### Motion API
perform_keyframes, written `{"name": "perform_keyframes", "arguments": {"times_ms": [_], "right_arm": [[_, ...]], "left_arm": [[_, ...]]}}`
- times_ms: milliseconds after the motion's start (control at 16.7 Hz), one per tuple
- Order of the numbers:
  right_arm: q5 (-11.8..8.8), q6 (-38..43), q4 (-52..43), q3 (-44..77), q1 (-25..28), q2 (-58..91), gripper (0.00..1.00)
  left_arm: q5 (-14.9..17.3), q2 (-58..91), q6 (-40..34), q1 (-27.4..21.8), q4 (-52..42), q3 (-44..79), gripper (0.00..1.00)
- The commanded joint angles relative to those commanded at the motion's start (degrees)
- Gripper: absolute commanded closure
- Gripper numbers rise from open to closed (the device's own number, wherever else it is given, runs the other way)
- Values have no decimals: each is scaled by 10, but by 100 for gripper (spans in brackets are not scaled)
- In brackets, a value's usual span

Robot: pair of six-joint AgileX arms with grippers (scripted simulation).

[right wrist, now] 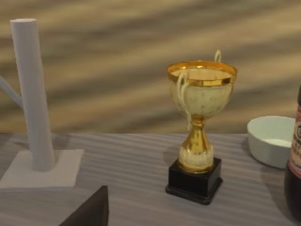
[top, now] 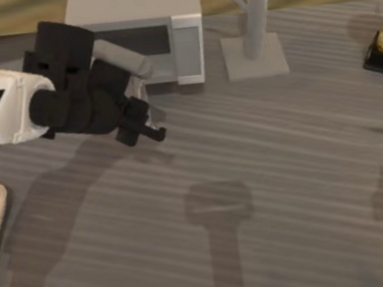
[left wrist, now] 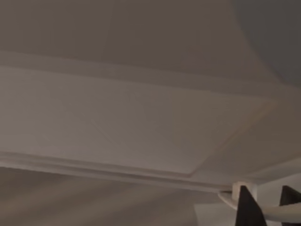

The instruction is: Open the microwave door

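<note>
microwave (top: 135, 13) at tabletop's far edge; microwave door (top: 129, 58) looks stiff, hinged, light. left gripper (left wrist: 263, 207), fingers clamped on its pale handle, best hold. right arm parked, can't tell fingers.

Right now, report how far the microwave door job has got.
Done: the left gripper is at the microwave door, its fingers closed on the pale handle. In hand: the door seems to stand partway out from the microwave, though the arm hides much of it. Left: swing it fully open. The right arm is parked outside the top view, facing a trophy.
</note>
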Motion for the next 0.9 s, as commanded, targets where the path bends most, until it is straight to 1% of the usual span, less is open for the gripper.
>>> {"name": "perform_keyframes", "arguments": {"times_ms": [660,900], "right_arm": [[0,0,0,0,0,0,0],[0,0,0,0,0,0,0]], "left_arm": [[0,0,0,0,0,0,100],[13,-2,12,3,-5,-4,100]]}}
